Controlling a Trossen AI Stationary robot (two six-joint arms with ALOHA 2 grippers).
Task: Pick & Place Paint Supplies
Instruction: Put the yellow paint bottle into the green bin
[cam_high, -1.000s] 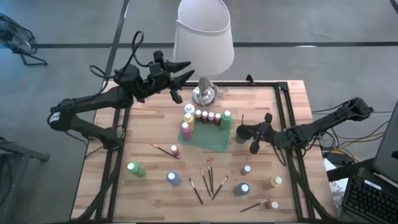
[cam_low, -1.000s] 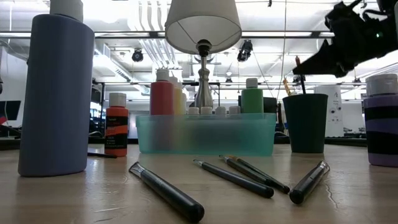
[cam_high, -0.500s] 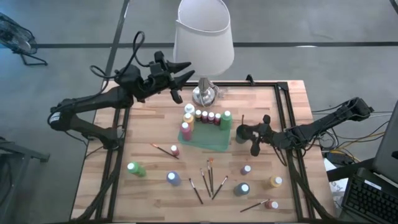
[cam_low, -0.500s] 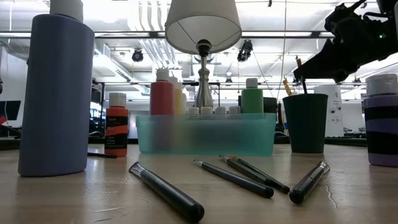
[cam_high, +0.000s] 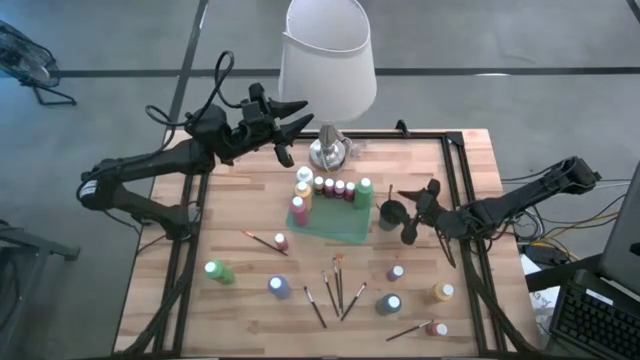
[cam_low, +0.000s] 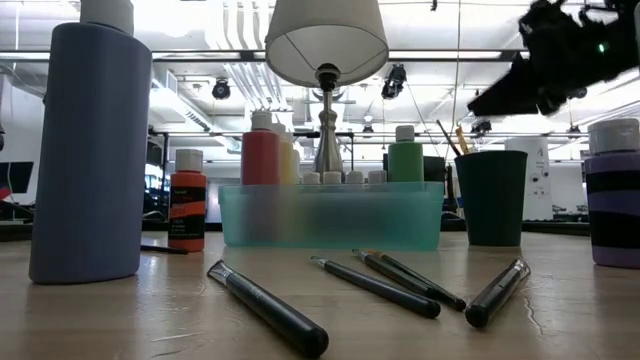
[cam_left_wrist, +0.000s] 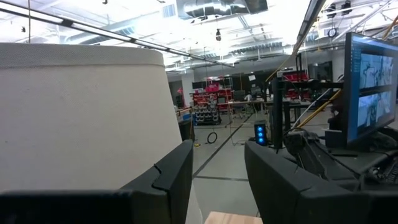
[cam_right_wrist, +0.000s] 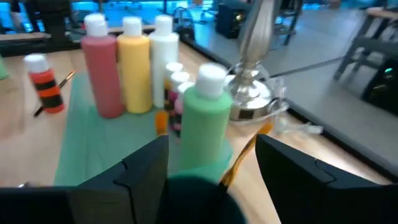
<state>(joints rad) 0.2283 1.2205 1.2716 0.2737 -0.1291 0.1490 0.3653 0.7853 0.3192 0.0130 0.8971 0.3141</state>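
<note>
Right claw (cam_high: 418, 213): mine, at the right-middle of the high view, just right of the dark cup (cam_high: 391, 214); fingers spread, pinching nothing.
Cup: holds brush handles that stick out of its rim, seen in the low view (cam_low: 450, 137).
Left claw (cam_high: 290, 118): hangs at the upper left of the high view beside the lamp (cam_high: 327, 62), fingers parted and empty, well apart from the supplies.
Tray (cam_high: 340, 226): middle of the surface, bottles standing along its far side.
Loose brushes (cam_high: 334, 285): lower centre of the high view, below and left of my right claw, long axes running roughly top to bottom of the frame.
Loose bottles: purple one (cam_high: 397, 272) closest below my right claw.
Nearer arm: the right, I judge, for brushes and purple bottle alike.
</note>
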